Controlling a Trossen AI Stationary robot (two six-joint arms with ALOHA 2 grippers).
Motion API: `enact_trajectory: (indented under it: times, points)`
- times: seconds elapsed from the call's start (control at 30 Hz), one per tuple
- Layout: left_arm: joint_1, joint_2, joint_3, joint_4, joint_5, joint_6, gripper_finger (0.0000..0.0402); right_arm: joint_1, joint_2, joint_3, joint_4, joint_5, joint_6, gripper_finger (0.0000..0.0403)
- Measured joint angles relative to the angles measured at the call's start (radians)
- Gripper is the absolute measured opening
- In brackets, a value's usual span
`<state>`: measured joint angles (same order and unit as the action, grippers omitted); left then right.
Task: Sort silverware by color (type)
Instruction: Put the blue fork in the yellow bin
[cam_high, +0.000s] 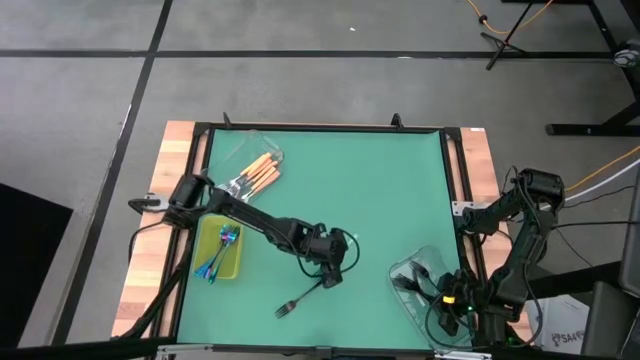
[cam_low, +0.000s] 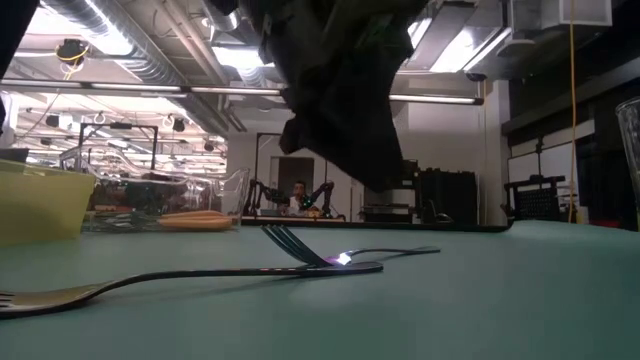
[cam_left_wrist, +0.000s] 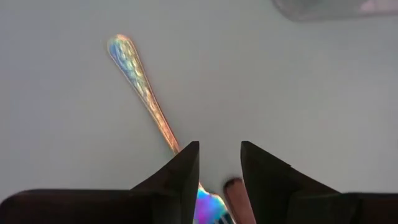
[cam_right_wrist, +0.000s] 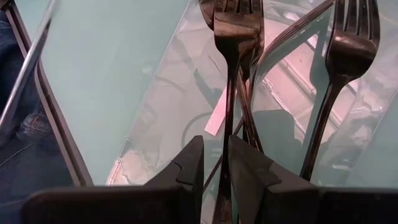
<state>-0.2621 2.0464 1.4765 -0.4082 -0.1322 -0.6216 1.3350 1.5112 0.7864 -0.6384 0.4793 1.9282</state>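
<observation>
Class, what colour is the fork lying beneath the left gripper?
Iridescent rainbow: blue, green, orange and purple along the fork. The left wrist view shows it best.

The table (cam_high: 360, 180) has a green mat with a dark frame and wooden edges at both sides. On the mat lie a clear tub (cam_high: 248, 160) with orange-handled forks (cam_high: 262, 174) near the far left corner, a yellow-green tray (cam_high: 222, 262) with iridescent forks (cam_high: 222, 245) at the left side, and a second clear tub (cam_high: 420, 295) with dark forks (cam_high: 412, 280) near the right front. Two forks lie directly on the mat in front of the middle: a dark fork (cam_high: 296, 301) and an iridescent fork (cam_left_wrist: 142, 93).
</observation>
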Motion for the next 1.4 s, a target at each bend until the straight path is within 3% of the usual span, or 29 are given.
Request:
enact_trajectory:
  times: [0.7,0.97,1.4]
  points:
    - [0.04,-0.003,-0.145,0.173,-0.044,0.003,0.0111,0.0,0.0,0.0,0.0,0.002,0.0,0.0063]
    - [0.032,-0.003,-0.146,0.178,-0.038,0.078,0.0111,0.0,0.0,0.0,0.0,0.002,0.0,0.0063]
    - [0.022,0.029,-0.148,0.207,0.022,0.054,0.0111,0.0,0.0,0.001,-0.002,0.003,0.001,0.0063]
